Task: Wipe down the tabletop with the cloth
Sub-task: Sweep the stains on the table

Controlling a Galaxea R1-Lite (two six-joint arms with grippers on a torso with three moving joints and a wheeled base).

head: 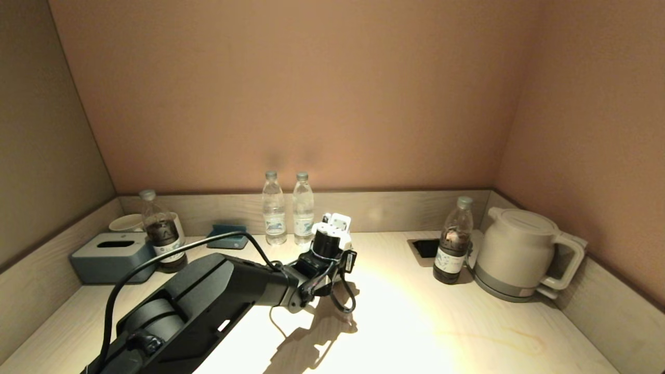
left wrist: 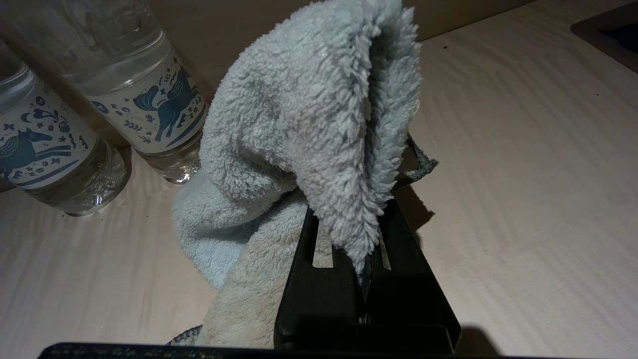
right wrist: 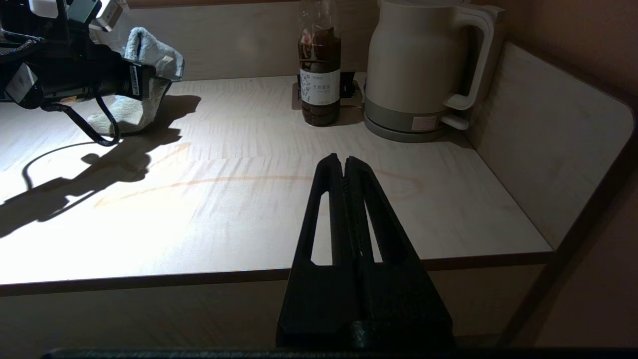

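A fluffy light blue-grey cloth (left wrist: 309, 124) is pinched between the black fingers (left wrist: 304, 249) of my left gripper (left wrist: 351, 224). Its upper fold stands above the jaws. Its lower part lies on the pale wooden tabletop (head: 415, 311) beside two water bottles. In the right wrist view the cloth (right wrist: 149, 50) hangs down from the gripper onto the table. My left arm (head: 234, 285) reaches to the middle back of the table. My right gripper (right wrist: 344, 162) is shut and empty, held off the table's front edge. It does not show in the head view.
Two clear water bottles (head: 274, 208) (head: 303, 208) stand at the back wall. A dark drink bottle (head: 452, 241), a cream kettle (head: 519, 254) and a socket recess (head: 426, 248) are at the right. A tissue box (head: 109, 257), another dark bottle (head: 162, 234) and a cup (head: 127, 223) are at the left. A faint brown ring stain (right wrist: 224, 179) marks the front of the table.
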